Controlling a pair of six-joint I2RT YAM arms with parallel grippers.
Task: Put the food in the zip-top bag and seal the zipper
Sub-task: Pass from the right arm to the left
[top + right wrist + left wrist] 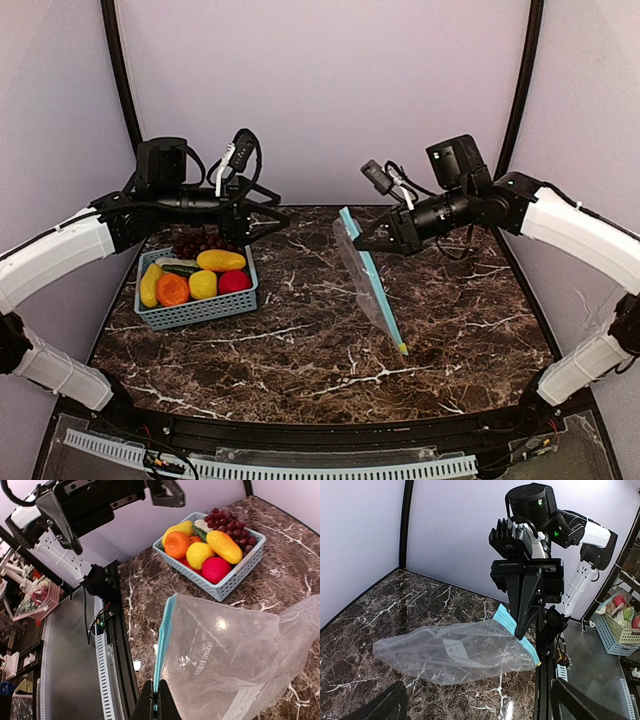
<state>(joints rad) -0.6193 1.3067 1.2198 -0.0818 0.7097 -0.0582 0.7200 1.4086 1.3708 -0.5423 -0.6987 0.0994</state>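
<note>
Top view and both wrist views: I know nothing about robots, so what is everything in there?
Dark brown white-veined marble table: one, under everything.
Teal lattice plastic basket: one, table's left side.
Toy food: purple grape bunch, three yellow pieces, two orange pieces, one red piece, one green cucumber, all in the basket.
Clear crinkly plastic zip-top bag: one, teal zipper strip, centre-right, no food inside.
Left end effector: one, black, open, above the basket's far side.
Right end effector: one, black, shut on the bag's zipper edge.

Left hand (pixel 272 212) upper left, jaws wide apart. Right hand (pixel 358 243) right of centre, angled down-left, jaws pinched tight.
</note>
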